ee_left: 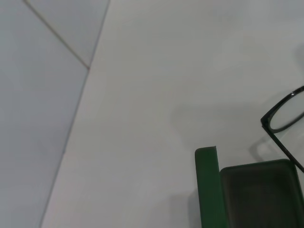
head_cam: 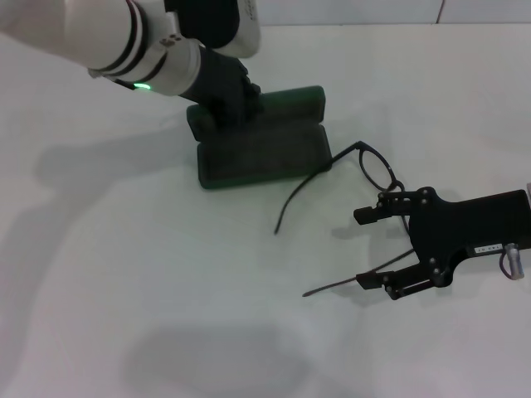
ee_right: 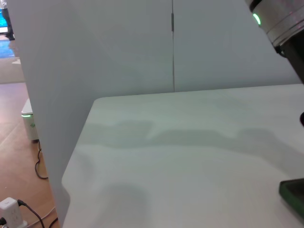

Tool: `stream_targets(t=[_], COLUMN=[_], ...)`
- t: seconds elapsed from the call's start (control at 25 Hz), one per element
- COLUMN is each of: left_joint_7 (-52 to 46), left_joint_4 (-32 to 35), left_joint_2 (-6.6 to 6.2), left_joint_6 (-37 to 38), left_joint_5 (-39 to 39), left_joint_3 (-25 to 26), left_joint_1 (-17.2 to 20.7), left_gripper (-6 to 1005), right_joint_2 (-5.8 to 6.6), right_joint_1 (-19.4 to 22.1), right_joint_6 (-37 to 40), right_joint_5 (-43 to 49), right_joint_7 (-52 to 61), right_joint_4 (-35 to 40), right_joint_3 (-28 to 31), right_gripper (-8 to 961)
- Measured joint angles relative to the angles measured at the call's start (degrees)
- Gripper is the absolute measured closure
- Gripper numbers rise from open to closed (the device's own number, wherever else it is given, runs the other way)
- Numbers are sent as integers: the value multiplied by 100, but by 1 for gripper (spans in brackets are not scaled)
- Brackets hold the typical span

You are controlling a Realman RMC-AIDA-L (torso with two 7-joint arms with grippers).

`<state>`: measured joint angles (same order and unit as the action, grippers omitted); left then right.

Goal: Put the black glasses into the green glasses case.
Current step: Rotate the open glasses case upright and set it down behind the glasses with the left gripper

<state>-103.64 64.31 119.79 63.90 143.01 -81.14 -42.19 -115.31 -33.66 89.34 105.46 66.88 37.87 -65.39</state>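
Note:
The green glasses case lies open at the table's middle, its lid raised at the back; it also shows in the left wrist view and as a corner in the right wrist view. My left gripper grips the lid's left end. The black glasses lie on the table right of the case, one temple arm reaching toward the case's front; a lens rim shows beside the case. My right gripper is open just in front of the frame, and the other temple arm runs past its near finger.
A white table carries everything. In the right wrist view the table's edge drops to a floor with cables, and grey wall panels stand behind. My left arm stretches over the back left.

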Motion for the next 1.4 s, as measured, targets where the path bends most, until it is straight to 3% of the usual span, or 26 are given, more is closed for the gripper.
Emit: stream_targets(t=[0.52, 1.16, 1.4], left_joint_7=[27, -79, -799], left_joint_4=[24, 450, 737], left_joint_2=[0, 24, 14], left_joint_6=[108, -183, 28], left_joint_5=[-157, -238, -644], left_joint_3=[-107, -259, -153], left_joint_1=[12, 472, 608], left_gripper=[831, 914, 748], right_joint_2=[0, -9, -9], right_joint_1=[0, 0, 46], right_joint_6=[-14, -19, -15], right_joint_5=[0, 0, 0], right_joint_7=[0, 0, 0], right_joint_4=[1, 1, 6], right_joint_3=[0, 0, 3], right_gripper=[96, 95, 95])
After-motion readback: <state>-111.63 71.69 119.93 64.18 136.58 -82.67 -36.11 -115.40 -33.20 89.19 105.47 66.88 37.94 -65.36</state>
